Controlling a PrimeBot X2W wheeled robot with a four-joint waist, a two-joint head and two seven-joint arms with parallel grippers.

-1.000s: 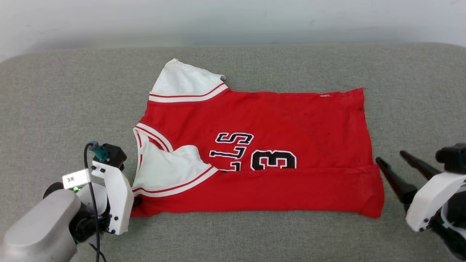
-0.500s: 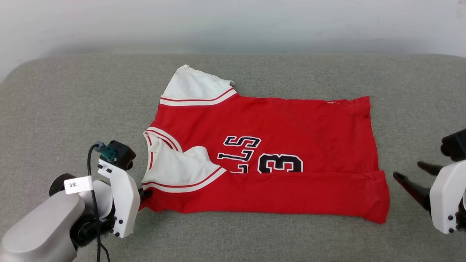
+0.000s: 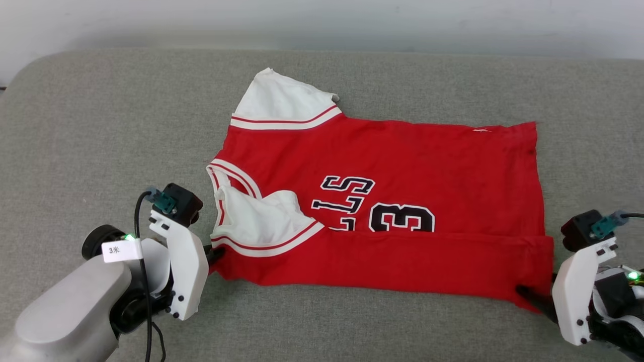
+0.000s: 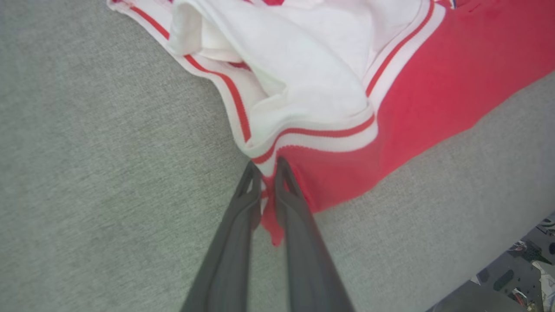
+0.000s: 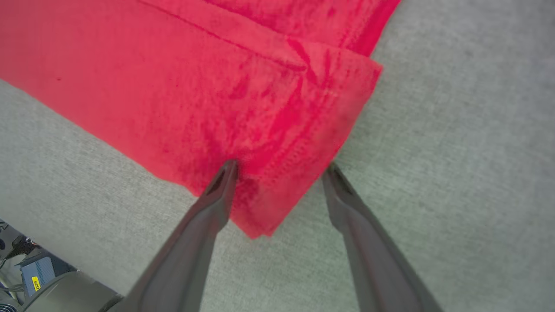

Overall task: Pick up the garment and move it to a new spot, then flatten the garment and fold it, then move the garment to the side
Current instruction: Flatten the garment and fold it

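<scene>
The garment (image 3: pixel 402 166), a red jersey, is lying spread across the middle of the gray fabric-covered tabletop (image 3: pixel 100 125) in the head view, its neck opening pointing toward the left of the frame and its hem toward the right. 1 white sleeve (image 3: pixel 282 100) with red striped trim is sticking up toward the upper middle of the frame, while the other white sleeve (image 3: pixel 261 221) is lying folded in over the chest at the lower left of the cloth. A long strip along the bottom edge of the garment is lying folded upward over the front, covering the lower part of the black, white-outlined lettering and the numeral 3 (image 3: pixel 400 218). At the lower left of the frame the left gripper (image 3: pixel 214 254) is pinching the garment's lower left corner; in the left wrist view the left gripper (image 4: pixel 269 167) is showing its 2 dark fingers pressed close with a tongue of red cloth (image 4: pixel 433 86) caught between them, just below the striped trim. At the lower right the right gripper (image 3: pixel 526 292) is meeting the garment's lower right corner. In the right wrist view the right gripper (image 5: pixel 282 167) is standing spread wide, 1 fingertip resting on the doubled red cloth (image 5: pixel 173 65) and the other touching down just beside its edge on the gray tabletop (image 5: pixel 455 130), so the corner is lying between the 2 fingers without being clamped.
</scene>
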